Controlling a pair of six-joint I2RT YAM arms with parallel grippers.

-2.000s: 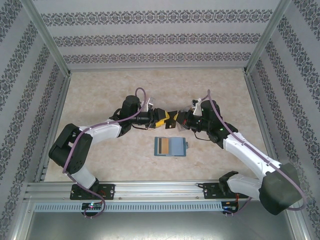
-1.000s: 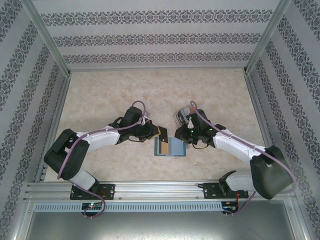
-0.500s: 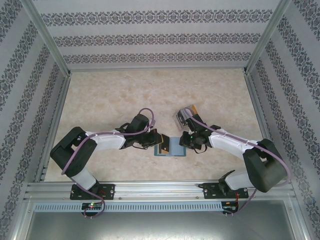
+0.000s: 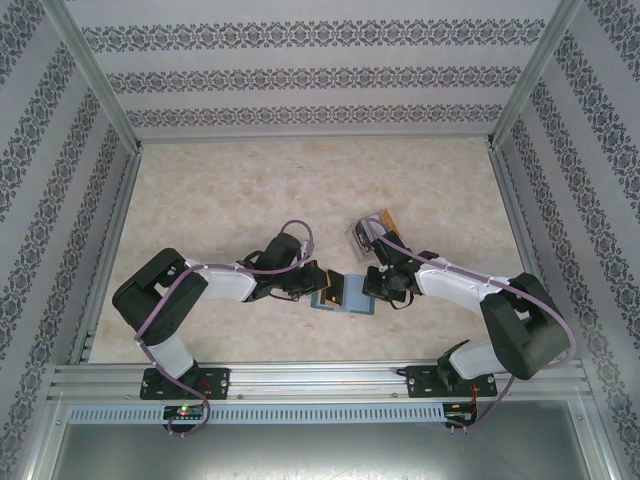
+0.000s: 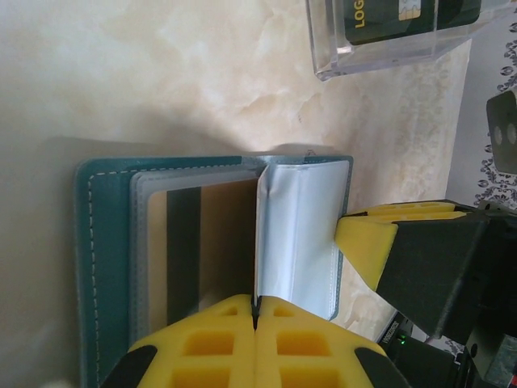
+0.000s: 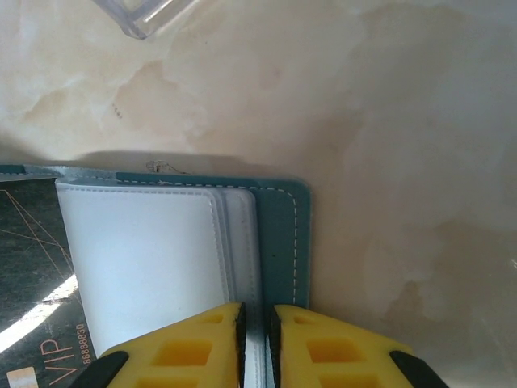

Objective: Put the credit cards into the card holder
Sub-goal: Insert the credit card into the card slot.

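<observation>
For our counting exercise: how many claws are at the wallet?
2: the left claw, holding a credit card, over the card holder's left half; the right claw at its right edge.

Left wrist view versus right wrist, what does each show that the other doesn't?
Left wrist: the tan panel inside the teal folding wallet, a dark card inside the clear plastic box, a yellow fingertip of the right gripper at the wallet's edge. Right wrist: a dark plastic card lettered VIP over the wallet. Both: the open wallet's white sleeve, the marble table, the box.

Matt stitched leather-look card holder (image 5: 97, 267) w/ glossy plastic sleeves (image 5: 299, 234); smooth plastic credit card (image 5: 218, 242); marble-look table (image 5: 161, 73); clear plastic box (image 5: 388, 40).
</observation>
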